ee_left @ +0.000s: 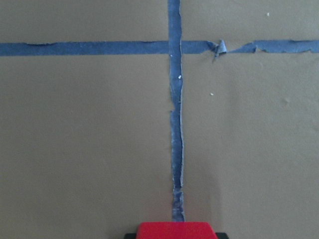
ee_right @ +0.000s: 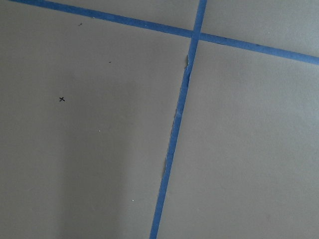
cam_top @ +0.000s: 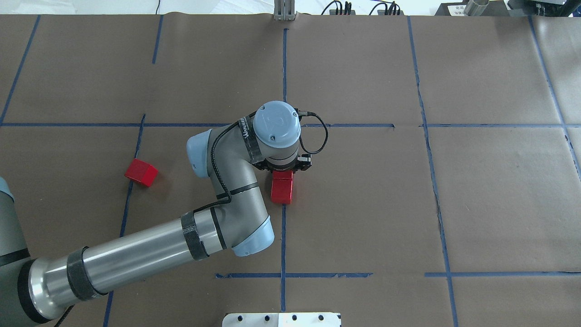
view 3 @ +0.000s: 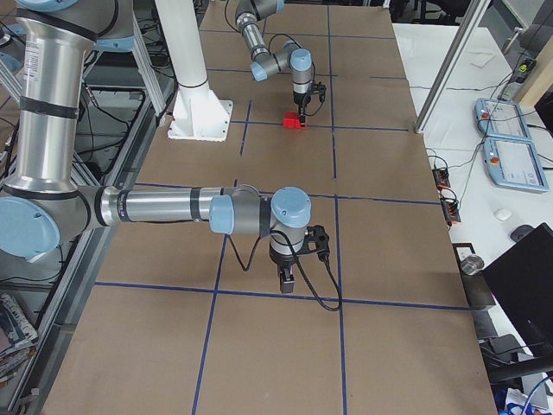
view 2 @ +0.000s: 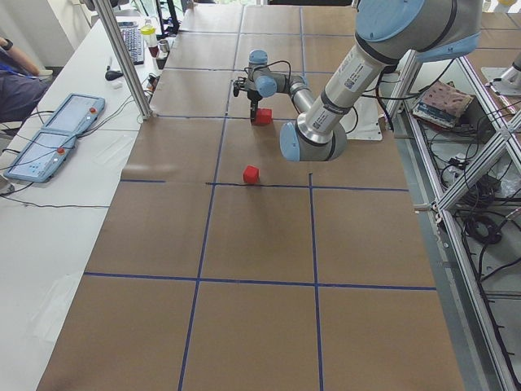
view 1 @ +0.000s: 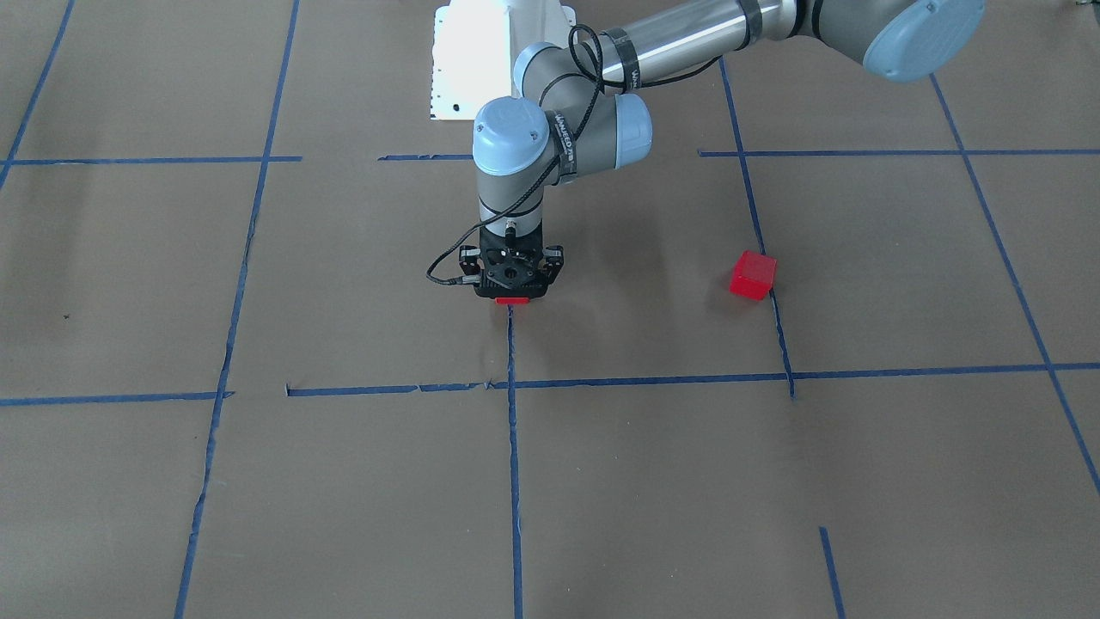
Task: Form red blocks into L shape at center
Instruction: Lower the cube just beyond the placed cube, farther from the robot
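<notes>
stretching along the tape (cam_top: 283, 236), two red blocks (cam_top: 281, 190)

1. One red block (cam_top: 141, 172), a small matte cube, lies flat on the robot's left side. It is turned askew, with a corner on a blue tape line (cam_top: 128, 200), well apart from the others.
2. A second red block (cam_top: 281, 194) rests at the table's centre, partway along the centre tape line (cam_top: 283, 236).
3. A third red block (cam_top: 284, 176) sits flush against the second's far face, making a short straight row, its top partly hidden.
</notes>
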